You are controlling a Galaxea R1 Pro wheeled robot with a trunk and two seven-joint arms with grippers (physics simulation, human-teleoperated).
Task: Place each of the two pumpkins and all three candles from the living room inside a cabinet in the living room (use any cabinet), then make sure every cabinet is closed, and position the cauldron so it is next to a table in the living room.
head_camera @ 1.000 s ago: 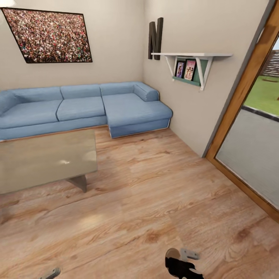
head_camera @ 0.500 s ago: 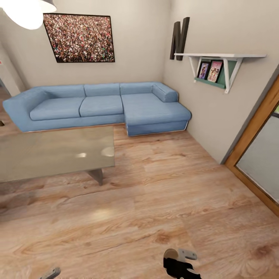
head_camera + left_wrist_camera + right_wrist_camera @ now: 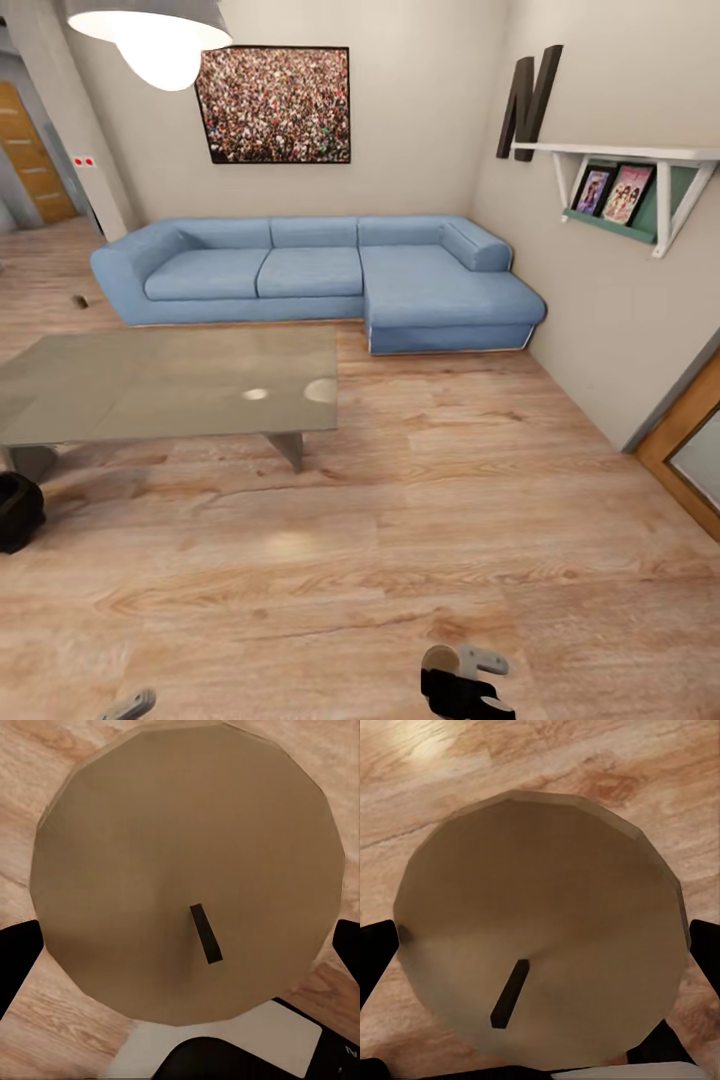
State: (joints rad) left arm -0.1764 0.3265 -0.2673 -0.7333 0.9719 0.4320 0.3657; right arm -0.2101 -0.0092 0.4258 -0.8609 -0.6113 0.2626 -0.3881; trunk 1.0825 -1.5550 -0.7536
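Each gripper [image 3: 180,937] [image 3: 540,945] clasps a candle [image 3: 187,870] [image 3: 540,915]; steer smoothly past the table [image 3: 170,385] (cauldron [image 3: 18,510] beside it), keeping both grips firm

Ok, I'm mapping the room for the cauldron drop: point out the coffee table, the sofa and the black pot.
coffee table [image 3: 150,385], head view, bare tabletop.
sofa [image 3: 300,272], head view, middle seat cushion.
black pot [image 3: 18,510], head view, its side, by the table's leg.

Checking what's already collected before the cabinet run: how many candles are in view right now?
2. One candle sits between the left gripper's fingers, the other candle between the right gripper's fingers, both seen wick-end on. A third may be out of sight.
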